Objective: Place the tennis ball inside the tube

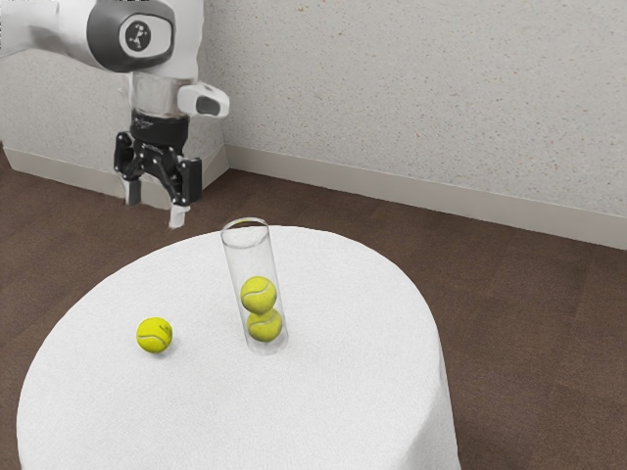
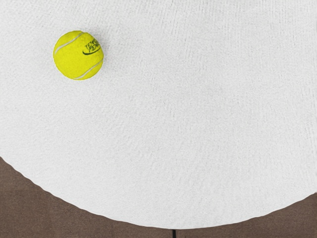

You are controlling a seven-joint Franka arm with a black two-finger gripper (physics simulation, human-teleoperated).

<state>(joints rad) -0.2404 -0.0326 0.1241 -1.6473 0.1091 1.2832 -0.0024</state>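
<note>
Wall: pale grey, dark-speckled (image 1: 421, 98)
Baseboard: plain, light (image 1: 421, 196)
Floor: dark brown (image 1: 534, 333)
Bench: round (image 1: 343, 401), under a white cloth reaching down its side (image 1: 449, 421)

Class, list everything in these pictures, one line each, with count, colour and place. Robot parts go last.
Loose tennis ball: 1, yellow, on the table outside the tube
Tube: 1, clear, on the table
Tennis balls in the tube: 2, yellow, one above the other
Round table: 1, white-covered, below the pincer
Walls: 2, speckled pale grey, behind
Skirting: 2 stretches, pale, along the walls
Floor: 1, brown, around the table
Arm: 1, white and black, exterior view's upper left
Pincer: 1, mostly black, open, empty
</note>
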